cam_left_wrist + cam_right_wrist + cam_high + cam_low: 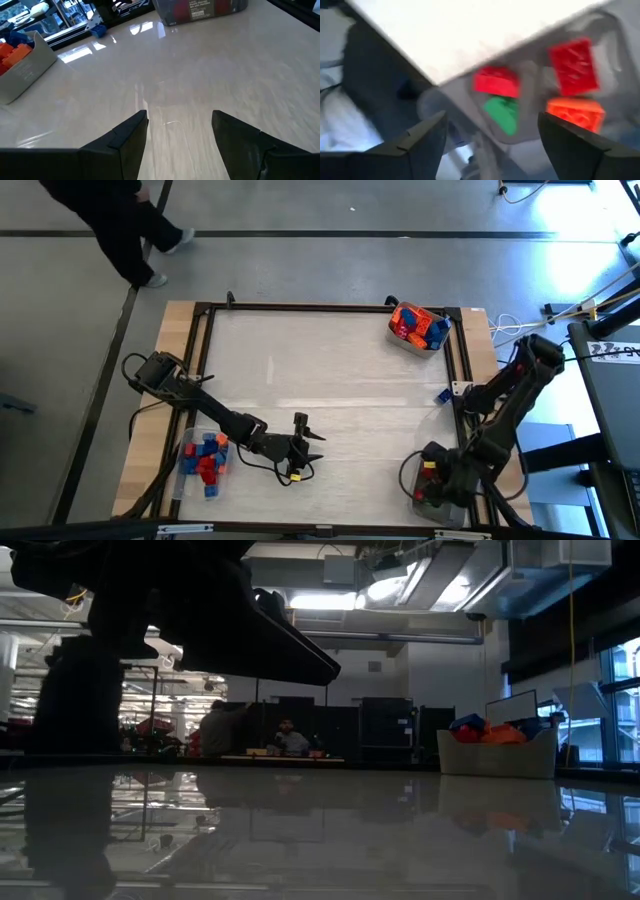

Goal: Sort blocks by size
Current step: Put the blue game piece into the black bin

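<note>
The blocks lie in three tubs. A far-right tub holds orange and blue ones. A near-left tub holds blue and red ones. In a near-right tub lie red, green and orange blocks. One blue block lies alone by the table's right frame rail. My right gripper hangs open above the near-right tub, pointing steeply down, with nothing between its fingers. My left gripper stands open just over the bare table near the front edge, right of the near-left tub.
A dark metal frame runs round the table top. Cables trail off the far right corner. The middle of the table is bare. A person walks on the floor beyond the far left corner; people sit in the room behind.
</note>
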Available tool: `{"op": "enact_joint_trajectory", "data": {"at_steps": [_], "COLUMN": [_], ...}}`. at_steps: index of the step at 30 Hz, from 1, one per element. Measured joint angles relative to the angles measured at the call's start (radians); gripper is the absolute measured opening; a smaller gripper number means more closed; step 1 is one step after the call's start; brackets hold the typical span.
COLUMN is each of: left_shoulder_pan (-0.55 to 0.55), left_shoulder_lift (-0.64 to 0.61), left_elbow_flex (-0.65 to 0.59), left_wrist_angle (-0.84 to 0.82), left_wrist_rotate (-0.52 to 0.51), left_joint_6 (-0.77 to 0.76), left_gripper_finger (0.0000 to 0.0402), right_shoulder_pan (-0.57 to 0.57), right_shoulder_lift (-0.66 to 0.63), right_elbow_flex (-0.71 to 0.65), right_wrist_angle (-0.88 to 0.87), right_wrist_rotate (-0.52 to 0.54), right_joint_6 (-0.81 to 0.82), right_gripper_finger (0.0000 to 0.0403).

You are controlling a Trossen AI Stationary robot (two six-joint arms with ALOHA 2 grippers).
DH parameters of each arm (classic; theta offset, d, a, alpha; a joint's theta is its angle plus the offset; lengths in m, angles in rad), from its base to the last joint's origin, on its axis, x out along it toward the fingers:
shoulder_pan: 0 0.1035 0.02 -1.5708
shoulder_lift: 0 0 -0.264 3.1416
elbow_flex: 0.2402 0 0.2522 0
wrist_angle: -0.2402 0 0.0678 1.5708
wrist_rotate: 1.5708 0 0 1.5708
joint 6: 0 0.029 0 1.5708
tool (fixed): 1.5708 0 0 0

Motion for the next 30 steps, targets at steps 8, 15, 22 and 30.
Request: {"op": "enact_joint_trajectory", "data": {"at_steps": [8, 15, 22, 30], "left_shoulder_pan": [0.000, 0.000, 0.000, 0.000], "left_shoulder_lift": [0.000, 0.000, 0.000, 0.000], "left_elbow_flex": [0.000, 0.000, 0.000, 0.000], "left_wrist_angle": [0.003, 0.002, -0.002, -0.007], "left_wrist_rotate": [0.000, 0.000, 0.000, 0.000], "left_joint_6": [0.004, 0.004, 0.006, 0.007], "left_gripper_finger": [0.0210, 0.0210, 0.0210, 0.0210], "right_shoulder_pan": [-0.174, -0.392, -0.617, -0.811], "right_shoulder_lift": [-0.024, -0.024, -0.008, 0.000], "right_elbow_flex": [0.000, 0.000, 0.000, -0.063], "right_wrist_angle": [0.014, -0.058, -0.433, -0.480], "right_wrist_rotate": [0.063, 0.131, 0.239, 0.202], "right_joint_6": [-0.295, -0.625, -0.679, -0.678], "right_gripper_finger": [0.0299, 0.0298, 0.0298, 0.0298]}}
